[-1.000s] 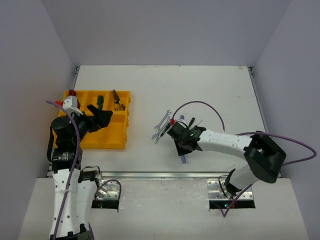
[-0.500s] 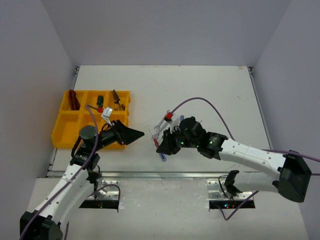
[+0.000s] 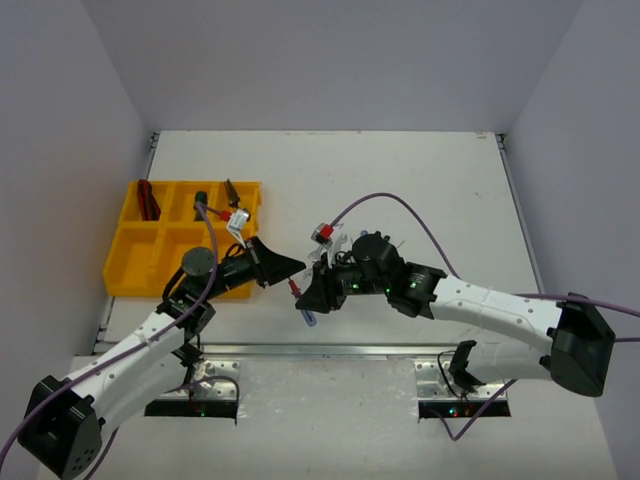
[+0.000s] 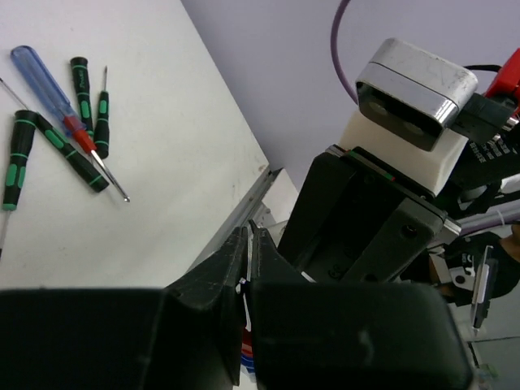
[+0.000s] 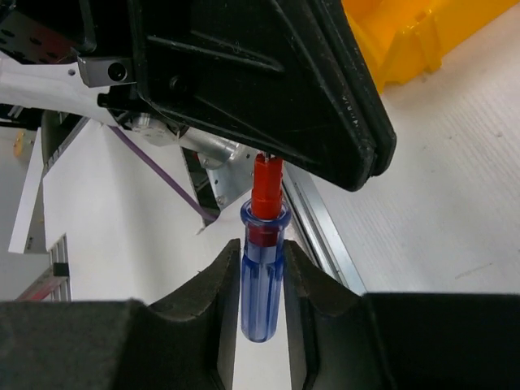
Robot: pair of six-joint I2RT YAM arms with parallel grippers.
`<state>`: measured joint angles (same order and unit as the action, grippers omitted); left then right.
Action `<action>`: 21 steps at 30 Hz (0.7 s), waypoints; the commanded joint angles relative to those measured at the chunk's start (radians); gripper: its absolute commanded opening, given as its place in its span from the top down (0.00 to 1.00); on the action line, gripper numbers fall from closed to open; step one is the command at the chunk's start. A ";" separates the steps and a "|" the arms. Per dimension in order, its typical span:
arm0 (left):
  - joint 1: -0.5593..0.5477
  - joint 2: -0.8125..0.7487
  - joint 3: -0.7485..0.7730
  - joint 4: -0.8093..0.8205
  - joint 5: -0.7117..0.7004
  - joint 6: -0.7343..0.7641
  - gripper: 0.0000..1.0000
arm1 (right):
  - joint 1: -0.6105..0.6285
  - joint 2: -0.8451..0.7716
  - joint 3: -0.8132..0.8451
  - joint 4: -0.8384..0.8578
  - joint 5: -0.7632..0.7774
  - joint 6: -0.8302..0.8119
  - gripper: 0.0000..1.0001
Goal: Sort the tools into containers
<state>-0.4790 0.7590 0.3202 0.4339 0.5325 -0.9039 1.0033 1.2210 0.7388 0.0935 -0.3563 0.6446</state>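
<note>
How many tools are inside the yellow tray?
3, all in the bright yellow plastic tray's far row: a red-handled tool at left, a green-handled screwdriver in the middle, pliers at right. The left arm hides part of the near row.

Passage: near centre blocked.
Left gripper [image 3: 293,267] and right gripper [image 3: 312,297] meet tip to tip, blue-handled screwdriver [image 5: 262,284] between them; far table [image 3: 400,170] open; yellow tray [image 3: 120,270] at left.

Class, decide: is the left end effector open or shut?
Shut. In the left wrist view the left end effector is pinched closed with no gap, apparently gripping the blue-handled screwdriver.
</note>
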 commanded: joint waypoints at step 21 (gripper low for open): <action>0.228 0.452 0.693 -1.007 -1.081 0.386 1.00 | -0.011 -0.406 -0.039 -0.455 0.682 -0.044 0.01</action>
<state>-0.2665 1.1532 0.9619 -0.5371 -0.4573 -0.5465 0.9970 0.8224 0.7173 -0.3241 0.2679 0.6237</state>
